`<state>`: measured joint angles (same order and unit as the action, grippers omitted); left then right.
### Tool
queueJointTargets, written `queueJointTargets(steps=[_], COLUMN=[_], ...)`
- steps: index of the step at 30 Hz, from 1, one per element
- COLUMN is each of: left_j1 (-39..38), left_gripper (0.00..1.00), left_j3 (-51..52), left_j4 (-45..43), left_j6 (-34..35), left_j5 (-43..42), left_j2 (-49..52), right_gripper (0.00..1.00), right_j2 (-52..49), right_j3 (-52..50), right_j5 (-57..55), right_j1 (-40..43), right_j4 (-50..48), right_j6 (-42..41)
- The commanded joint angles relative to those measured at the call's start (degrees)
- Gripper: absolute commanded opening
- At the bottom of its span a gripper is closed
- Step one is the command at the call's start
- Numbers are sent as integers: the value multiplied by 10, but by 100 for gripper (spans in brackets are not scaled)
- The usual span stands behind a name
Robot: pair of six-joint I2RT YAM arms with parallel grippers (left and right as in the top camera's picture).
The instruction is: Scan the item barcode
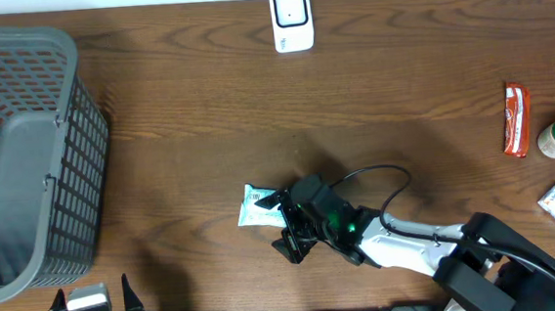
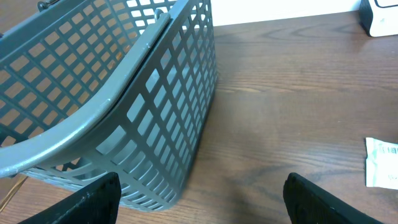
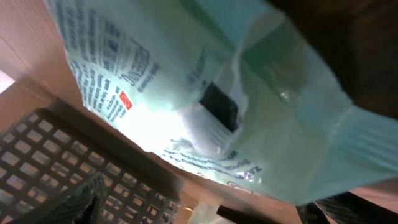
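Pickup step running: right pincer (image 1: pixel 284 226) hanging spread wide, straddling packet (image 1: pixel 256 205) end, apparently not gripping. Packet lying flat on worktop (image 1: pixel 186 103), well apart from scanner (image 1: pixel 291 18), on robot's side of it. Left pincer (image 2: pixel 202 196) spread, idling. Next move calling for pinching, lifting, turning barcode toward scanner.

1. Overhead view: even, moderately bright light; the table (image 1: pixel 206 111) reads matte. A faint soft shadow lies just beyond my right gripper (image 1: pixel 282 226).
2. Left wrist view: sharp, evenly lit; the basket (image 2: pixel 124 93) throws a soft shadow on the wood beside it.
3. Right wrist view: the packet (image 3: pixel 186 93) sits too close to my lens and is blurred. There is a washed-out bright patch mid-frame, and the upper right corner is dark.
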<state>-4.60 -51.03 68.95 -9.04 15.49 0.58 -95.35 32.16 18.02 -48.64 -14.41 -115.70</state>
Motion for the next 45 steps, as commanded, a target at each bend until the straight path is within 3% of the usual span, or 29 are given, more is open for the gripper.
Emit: queueJointTargets(steps=[1,8,25,27,30,31,38,45], left_j1=[2,2,2,2,2,2,2,2], left_gripper=[84,84,84,84,84,84,84,84], left_j3=[-1,-1,-1,-1,-1,-1,-1,-1], left_j4=[1,0,0,0,0,0,1,4], left_j6=[-1,-1,-1,-1,-1,-1,-1,-1], left_j5=[0,0,0,0,0,0,0,0], left_j2=[-4,-4,-4,-4,-4,-4,-4,-4], right_gripper=[96,99,99,78,13,1,1,1], right_j2=[-51,19,-87,-87,-86,-86,-47,140], right_j3=[-67,-67,-67,-67,-67,-66,-66,-66], right_j5=[-192,-259,-231,-233,-241,-246,-270,-222], right_j1=[31,32,29,30,39,45,94,110], right_j4=[97,170,64,64,48,31,-139,-78], right_j6=[82,87,47,48,79,105,358,423])
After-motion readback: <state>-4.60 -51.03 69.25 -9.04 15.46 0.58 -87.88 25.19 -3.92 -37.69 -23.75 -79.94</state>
